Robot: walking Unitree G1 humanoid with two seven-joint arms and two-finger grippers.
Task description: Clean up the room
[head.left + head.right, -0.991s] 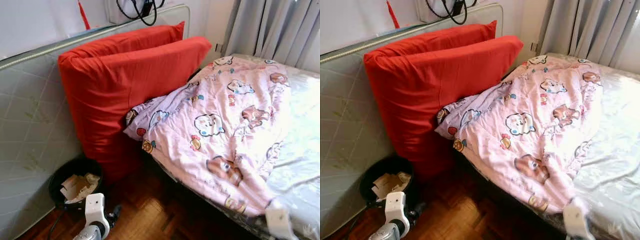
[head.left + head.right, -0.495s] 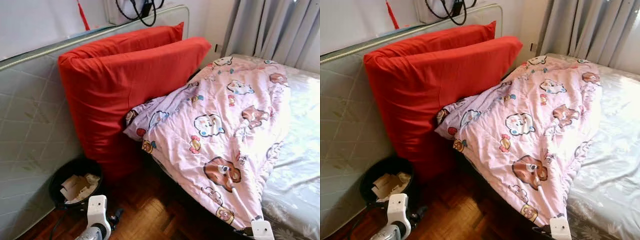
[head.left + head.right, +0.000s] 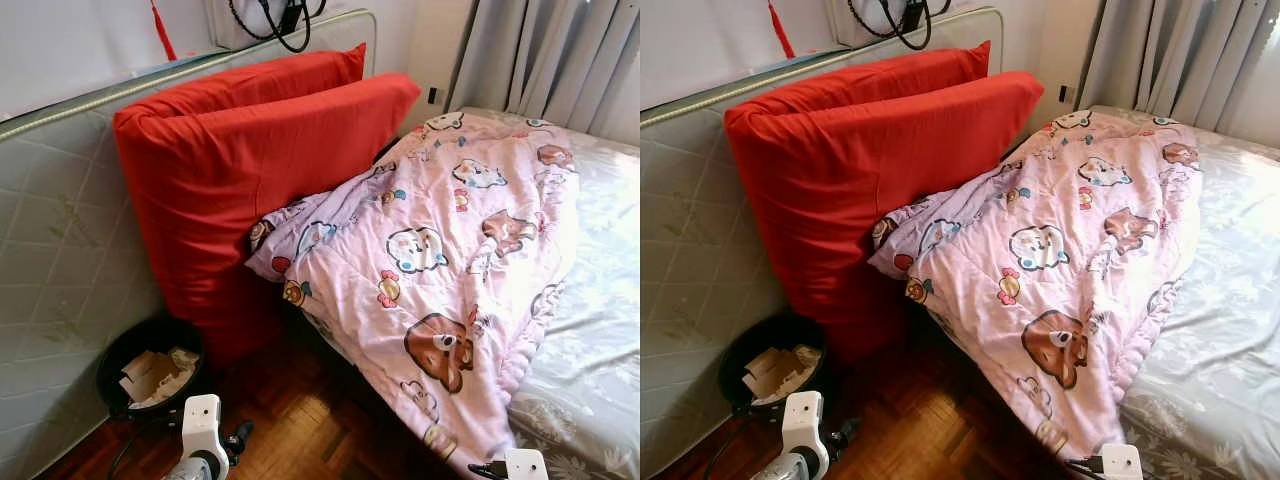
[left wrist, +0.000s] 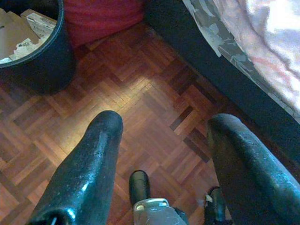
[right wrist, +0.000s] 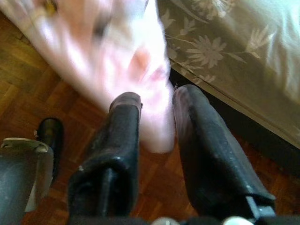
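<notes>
Grey curtains (image 3: 560, 55) are hanging behind the bed, and black cables (image 3: 275, 18) are dangling on the white wall (image 3: 70, 45) above the red cushions. A quilted mattress (image 3: 60, 290) is standing on edge along that wall — pale green, with a piped rim. Dark parquet floor (image 4: 140, 93) is showing below.

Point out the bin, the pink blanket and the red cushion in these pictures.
bin (image 3: 118, 362): left eye view, on its black rim beside the paper scraps.
pink blanket (image 3: 440, 230): left eye view, on the middle of its printed top.
red cushion (image 3: 855, 170): right eye view, on its broad front face.
</notes>
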